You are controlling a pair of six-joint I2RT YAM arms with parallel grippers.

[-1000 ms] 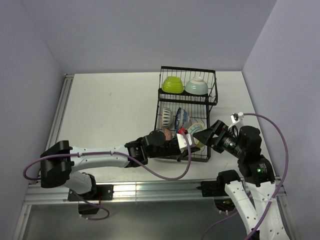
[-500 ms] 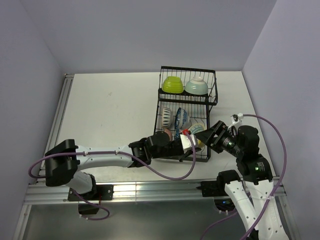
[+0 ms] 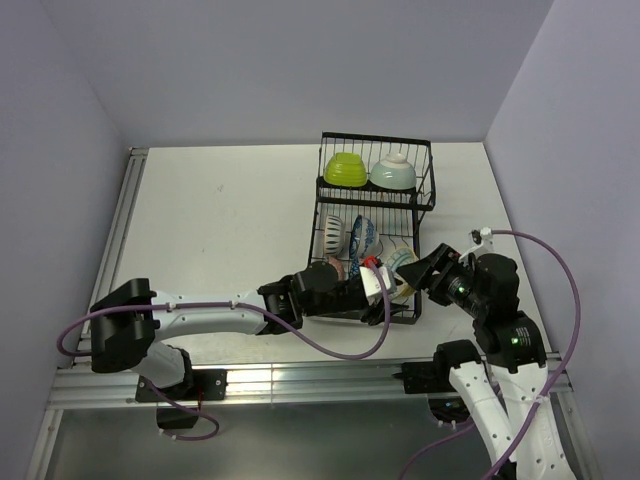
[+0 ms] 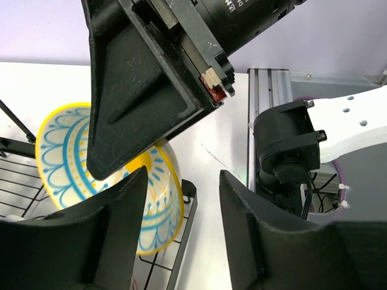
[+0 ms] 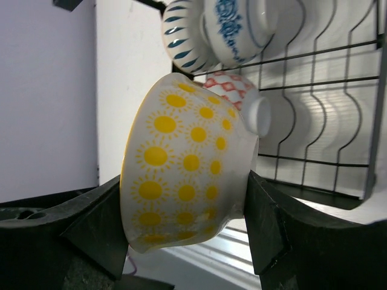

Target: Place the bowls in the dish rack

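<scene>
Right end effector (image 5: 181, 232) pinches the yellow bowl (image 5: 181, 163) on edge, apparently to slot it at the rack's (image 3: 372, 203) 5 o'clock; left end effector (image 4: 181, 235) spread, empty.

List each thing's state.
yellow sun bowl: held sideways
right gripper: shut on it
left gripper: open
lime green bowl: in basket
mint bowl: inverted, in basket
striped bowl: racked on edge
blue-patterned bowl: racked on edge
red-patterned bowl: racked sideways
dish rack: partly loaded
</scene>
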